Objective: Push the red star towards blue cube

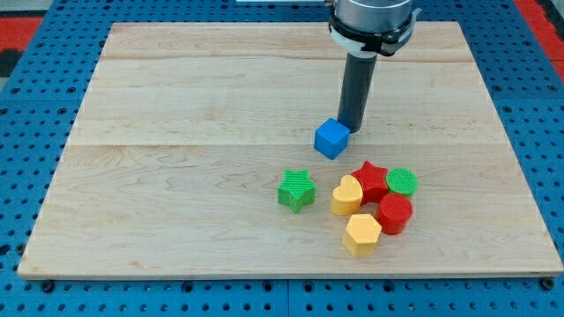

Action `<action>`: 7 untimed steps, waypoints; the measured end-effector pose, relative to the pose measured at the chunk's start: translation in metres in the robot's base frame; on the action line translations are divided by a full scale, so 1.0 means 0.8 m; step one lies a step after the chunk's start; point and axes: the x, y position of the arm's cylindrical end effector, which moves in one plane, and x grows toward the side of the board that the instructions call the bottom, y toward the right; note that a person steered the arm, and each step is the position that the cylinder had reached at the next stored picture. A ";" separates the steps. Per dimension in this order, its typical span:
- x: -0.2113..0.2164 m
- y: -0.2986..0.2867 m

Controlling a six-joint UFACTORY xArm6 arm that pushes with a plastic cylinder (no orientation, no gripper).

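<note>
My tip (353, 129) is the lower end of a straight dark rod that comes down from the arm's grey and white collar (370, 26) at the view's top. There is no claw on this rig, so nothing is open, clenched or grasping; the rod simply stands upright on the wooden board (176, 176). The tip sits just beside the blue cube (331, 138), at that cube's upper right corner in the view, touching it or very nearly so; I cannot tell which.

The red star (371, 180) lies below and to the right of the blue cube, apart from it and apart from my tip. It is a small, chunky, 5-pointed block in glossy red, lying flat with its star face up. It sits packed in a cluster: the yellow heart (346, 195) presses against its left side, the green cylinder (402, 181) touches its right side, and the red cylinder (395, 213) sits just below it. A yellow hexagon (361, 233) lies at the bottom of the cluster, touching the heart and the red cylinder. The green star (297, 189) stands alone to the left of the cluster.

No brand, label or writing can be read on any block, the board or the arm.
</note>
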 end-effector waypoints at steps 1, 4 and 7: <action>0.026 -0.016; -0.002 0.043; 0.151 0.070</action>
